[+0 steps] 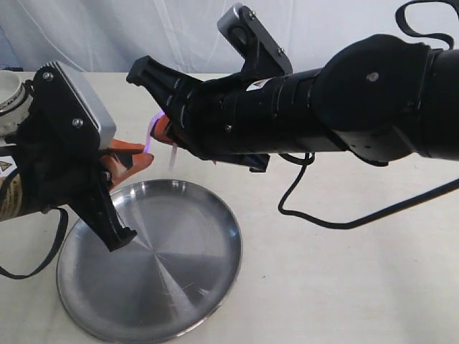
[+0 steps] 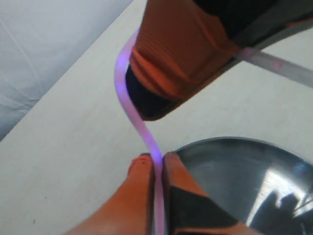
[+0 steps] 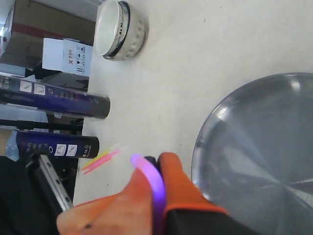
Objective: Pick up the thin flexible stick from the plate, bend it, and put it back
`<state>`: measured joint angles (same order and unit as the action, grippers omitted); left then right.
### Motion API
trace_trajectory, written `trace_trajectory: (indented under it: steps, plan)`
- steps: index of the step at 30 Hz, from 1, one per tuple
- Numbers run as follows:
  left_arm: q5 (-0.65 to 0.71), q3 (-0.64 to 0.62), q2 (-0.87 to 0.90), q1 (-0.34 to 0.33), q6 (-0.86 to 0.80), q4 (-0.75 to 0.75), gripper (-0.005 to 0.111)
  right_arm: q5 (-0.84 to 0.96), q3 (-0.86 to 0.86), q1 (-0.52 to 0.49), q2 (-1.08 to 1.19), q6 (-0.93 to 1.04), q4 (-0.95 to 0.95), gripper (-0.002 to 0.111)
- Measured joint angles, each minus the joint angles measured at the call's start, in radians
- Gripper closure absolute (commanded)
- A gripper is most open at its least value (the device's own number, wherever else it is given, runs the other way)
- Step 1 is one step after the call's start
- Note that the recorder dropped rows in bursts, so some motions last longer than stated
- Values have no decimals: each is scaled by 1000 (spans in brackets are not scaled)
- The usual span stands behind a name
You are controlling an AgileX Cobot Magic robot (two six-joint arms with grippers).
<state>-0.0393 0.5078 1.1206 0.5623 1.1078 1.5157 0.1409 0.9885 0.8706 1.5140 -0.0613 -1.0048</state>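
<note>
While both arms met in the air over the tabletop [image 1: 344,287], the thin flexible stick [image 2: 131,110] was stretched between them, clear of the plate [image 1: 193,287] and touching neither it nor the tabletop. The left hand [image 2: 157,164] was closed on one end of the stick, its two orange fingertips [image 2: 139,169] pressed together with the glowing purple strand pinched in the seam between them. The right hand [image 3: 155,169] was likewise clamped on the stick, which ran as a bright violet line between its orange pads [image 3: 176,181].

Between the two grips the stick was not straight. In the left wrist view it rose from the left fingertips, swung out in a curve round the side of the right hand's fingers, and a paler stretch of it came out on the far side of that hand. In the exterior view a short pale end hung down just below the right hand.

Both hands were held close together, their tips nearly meeting, above the plate's rim on the side nearest the left arm. The plate lay flat and bare on the tabletop, shiny grey with a low rim.

A small white bowl [image 3: 120,29] with a dark rim stood well apart from the plate, near the tabletop's edge. A few more thin sticks [image 3: 102,159], pink and yellowish, lay together on the tabletop near that edge. A black cable [image 1: 323,218] hung in the air under the right arm.
</note>
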Motion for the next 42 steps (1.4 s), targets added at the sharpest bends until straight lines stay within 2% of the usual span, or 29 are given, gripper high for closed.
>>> trace_trajectory:
  steps: [7,16,23,27,34,37,42]
  plan:
    - [141,0,0,86,-2,104,107,-17,0,0,4,0,-25,109]
    - [162,0,0,88,-1,120,107,-33,0,0,14,-2,-56,109]
    - [140,0,0,88,5,67,105,-32,0,0,14,4,-41,109]
    - [110,-2,0,88,8,31,91,-24,0,0,14,8,-13,109]
    - [39,-7,3,88,2,-27,54,-62,2,0,14,8,7,109]
    - [18,-12,5,97,8,-27,48,-101,11,0,14,8,8,109]
    - [71,-14,5,103,27,-55,48,-121,15,-18,12,8,26,109]
